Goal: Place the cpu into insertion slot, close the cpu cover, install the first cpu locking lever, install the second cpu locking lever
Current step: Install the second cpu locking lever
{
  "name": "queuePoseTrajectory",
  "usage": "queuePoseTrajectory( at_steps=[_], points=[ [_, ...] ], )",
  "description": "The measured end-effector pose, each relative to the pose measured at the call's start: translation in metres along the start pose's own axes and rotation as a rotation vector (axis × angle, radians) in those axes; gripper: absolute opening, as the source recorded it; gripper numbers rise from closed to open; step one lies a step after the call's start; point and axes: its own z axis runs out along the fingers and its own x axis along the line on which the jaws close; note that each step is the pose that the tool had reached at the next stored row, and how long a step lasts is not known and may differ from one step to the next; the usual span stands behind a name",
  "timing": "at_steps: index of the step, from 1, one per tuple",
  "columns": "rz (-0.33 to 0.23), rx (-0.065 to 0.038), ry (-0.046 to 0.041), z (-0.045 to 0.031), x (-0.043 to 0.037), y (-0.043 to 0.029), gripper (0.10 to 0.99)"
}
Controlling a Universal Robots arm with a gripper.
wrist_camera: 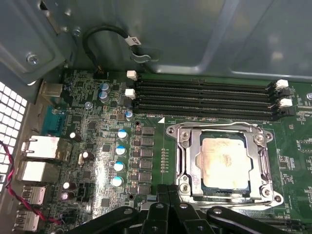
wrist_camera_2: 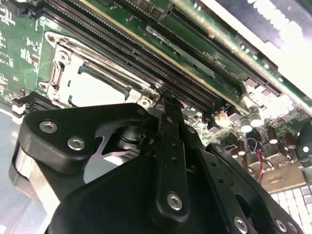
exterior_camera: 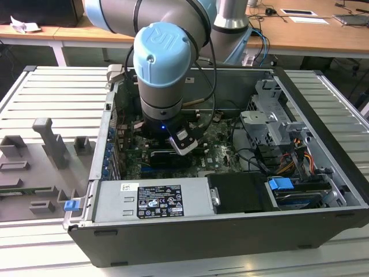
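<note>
Tan-silver cpu (wrist_camera: 225,162) flat, face-up

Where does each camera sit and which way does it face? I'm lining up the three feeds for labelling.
Exterior view: off the arm, looking down into the open computer case; the arm's wrist shows above the motherboard.
First wrist view: on the wrist, facing the motherboard; gripper linkage shows.
Second wrist view: on the wrist, close and oblique; gripper in front.
Both wrist views share the cpu under the cpu cover.
</note>
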Motion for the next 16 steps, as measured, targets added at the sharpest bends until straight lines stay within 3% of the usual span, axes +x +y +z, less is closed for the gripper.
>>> queuePoseTrajectory(
  at_steps=[16],
  points=[
    [0.000,0.003,0.0004,-0.0131,-0.0004,0.0047,0.106]
  ],
)
